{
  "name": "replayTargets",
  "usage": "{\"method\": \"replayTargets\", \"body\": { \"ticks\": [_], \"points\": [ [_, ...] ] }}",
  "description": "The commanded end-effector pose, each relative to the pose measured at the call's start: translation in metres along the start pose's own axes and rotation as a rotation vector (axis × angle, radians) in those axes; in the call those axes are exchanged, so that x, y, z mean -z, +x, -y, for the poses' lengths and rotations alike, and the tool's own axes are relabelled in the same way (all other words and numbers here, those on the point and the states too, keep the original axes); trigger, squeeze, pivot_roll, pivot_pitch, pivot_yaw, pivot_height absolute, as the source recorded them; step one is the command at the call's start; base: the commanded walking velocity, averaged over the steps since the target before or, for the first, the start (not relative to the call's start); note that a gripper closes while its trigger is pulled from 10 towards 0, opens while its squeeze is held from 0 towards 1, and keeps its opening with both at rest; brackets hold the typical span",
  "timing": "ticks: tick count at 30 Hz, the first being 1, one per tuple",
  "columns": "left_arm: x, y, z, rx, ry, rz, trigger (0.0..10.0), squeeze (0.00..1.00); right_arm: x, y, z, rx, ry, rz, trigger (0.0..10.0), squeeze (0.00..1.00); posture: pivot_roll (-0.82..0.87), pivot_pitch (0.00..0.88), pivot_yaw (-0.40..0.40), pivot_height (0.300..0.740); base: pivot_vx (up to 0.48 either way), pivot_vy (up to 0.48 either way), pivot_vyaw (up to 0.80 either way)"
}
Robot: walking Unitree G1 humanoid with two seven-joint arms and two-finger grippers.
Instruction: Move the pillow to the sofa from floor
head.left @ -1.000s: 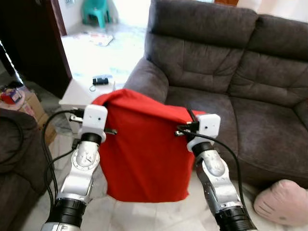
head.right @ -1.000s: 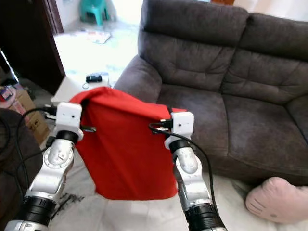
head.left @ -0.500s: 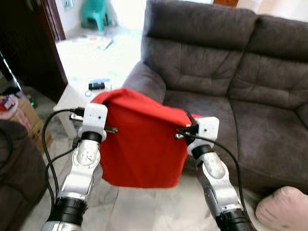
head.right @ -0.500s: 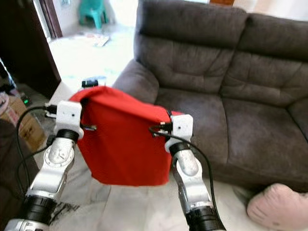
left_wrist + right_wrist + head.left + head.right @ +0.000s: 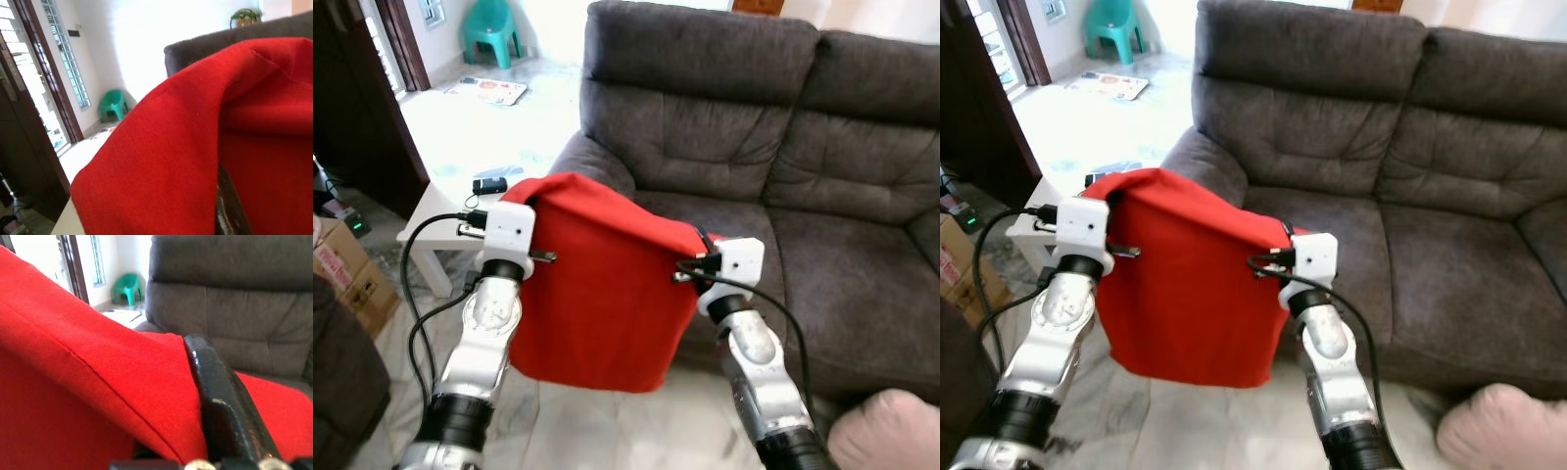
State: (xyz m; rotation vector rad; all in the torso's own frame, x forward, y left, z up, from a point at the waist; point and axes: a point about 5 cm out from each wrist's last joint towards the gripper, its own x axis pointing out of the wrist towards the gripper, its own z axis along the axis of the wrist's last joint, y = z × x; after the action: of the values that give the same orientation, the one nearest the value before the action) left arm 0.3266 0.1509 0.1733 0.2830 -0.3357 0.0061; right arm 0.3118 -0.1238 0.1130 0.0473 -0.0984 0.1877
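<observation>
Dark grey sofa (image 5: pixel 783 147) spans the background, seat cushions bare. Pale tiled floor (image 5: pixel 499 127) runs back to a bright white wall with a green plastic chair (image 5: pixel 491 22) against it.

Red pillow (image 5: pixel 597 284) hangs in the air in front of the sofa's left armrest, well off the floor, top edge stretched between the two arms and lower part drooping freely.

Low white table (image 5: pixel 435 211) stands left of the pillow, a small black device (image 5: pixel 490 185) on it. Pink cushion (image 5: pixel 886 431) lies on the floor at lower right.

Left gripper (image 5: pixel 222 205) pinches the pillow's upper left corner (fabric folded over one dark finger). Right gripper (image 5: pixel 215 406) is clamped on the upper right corner, black finger (image 5: pixel 220 401) pressed against the red cloth.
</observation>
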Motion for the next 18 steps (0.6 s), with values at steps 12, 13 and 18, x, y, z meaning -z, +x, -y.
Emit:
{"method": "replayTargets", "body": {
  "ticks": [12,13,18],
  "points": [
    [-0.018,0.010,-0.023,-0.078,0.032,0.068,10.0,0.00,-0.026,0.008,0.005,0.056,0.029,0.127,10.0,0.00,0.07,0.000,-0.059,0.740,0.281,0.000,0.00],
    [-0.020,0.012,-0.025,-0.085,0.034,0.077,10.0,0.00,-0.027,0.008,0.002,0.043,0.025,0.127,10.0,0.00,0.08,0.000,-0.062,0.740,0.281,0.000,0.00],
    [-0.022,0.012,-0.026,-0.090,0.034,0.083,10.0,0.00,-0.026,0.007,0.002,0.039,0.018,0.126,10.0,0.00,0.08,0.000,-0.066,0.740,0.281,0.000,0.00]
  ]
}}
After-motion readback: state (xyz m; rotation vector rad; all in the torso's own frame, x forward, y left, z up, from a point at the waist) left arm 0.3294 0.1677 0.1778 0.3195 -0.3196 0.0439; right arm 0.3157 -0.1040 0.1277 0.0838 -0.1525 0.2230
